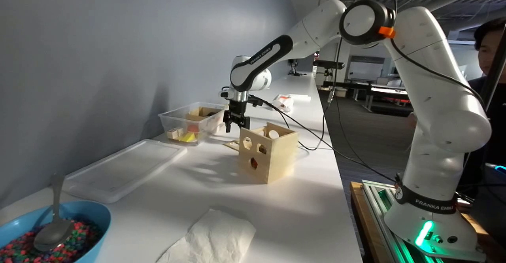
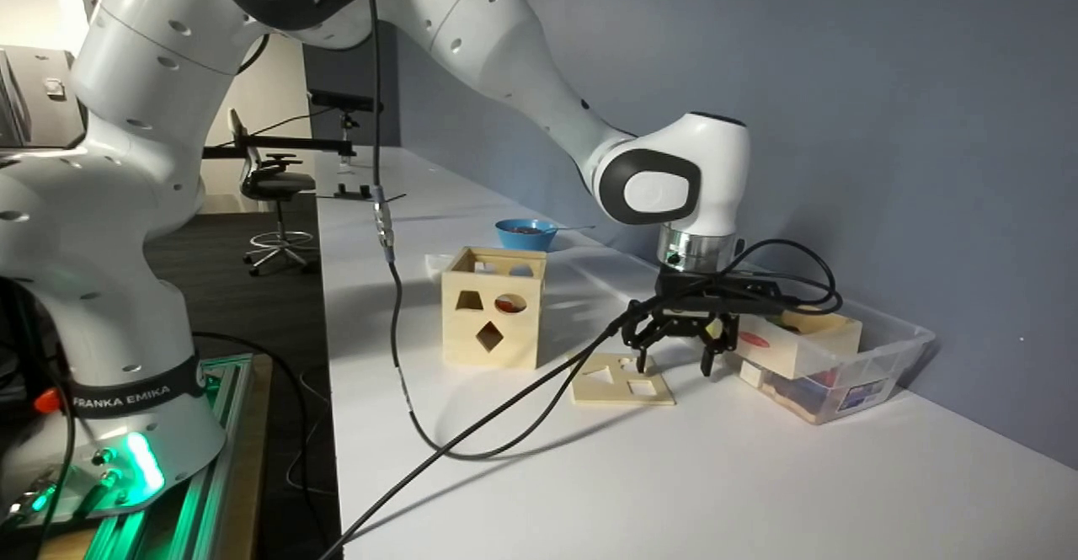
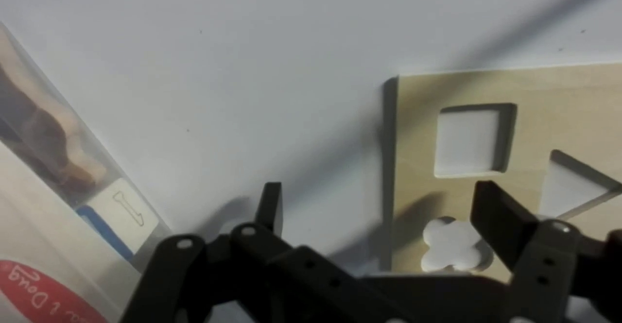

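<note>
In an exterior view, see spread, empty gripper (image 1: 237,127) beyond wooden cube (image 1: 272,158). In an exterior view, find cutout panel (image 2: 621,385) flat on table (image 2: 674,476), between robot-side edge and bin (image 2: 893,362) along wall-side edge. Wrist view: note panel's edge between fingertips (image 3: 500,221).

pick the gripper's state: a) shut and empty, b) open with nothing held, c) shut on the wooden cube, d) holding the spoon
b, as the wrist view shows the gripper with its fingers apart, only tabletop and part of the flat wooden panel seen between them.
</note>
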Available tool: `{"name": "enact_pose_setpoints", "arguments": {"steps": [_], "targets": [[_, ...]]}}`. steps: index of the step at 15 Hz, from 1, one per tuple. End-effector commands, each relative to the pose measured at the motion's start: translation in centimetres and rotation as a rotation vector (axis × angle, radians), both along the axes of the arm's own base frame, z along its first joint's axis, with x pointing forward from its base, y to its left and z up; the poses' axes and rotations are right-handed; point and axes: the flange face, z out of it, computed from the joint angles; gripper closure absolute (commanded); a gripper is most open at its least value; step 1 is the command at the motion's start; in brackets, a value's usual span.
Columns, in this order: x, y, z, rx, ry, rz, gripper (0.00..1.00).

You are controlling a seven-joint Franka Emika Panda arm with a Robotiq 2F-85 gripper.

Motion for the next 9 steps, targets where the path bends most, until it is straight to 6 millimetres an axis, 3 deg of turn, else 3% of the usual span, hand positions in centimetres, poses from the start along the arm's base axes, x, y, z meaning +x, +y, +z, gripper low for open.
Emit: {"name": "enact_pose_setpoints", "arguments": {"steps": [1,9], "targets": [[-0.7,-0.6,-0.3,-0.036,-0.005,0.008,0.00],[-2.0,-1.4,-2.5,-0.042,-0.028,-0.018,0.06]]}}
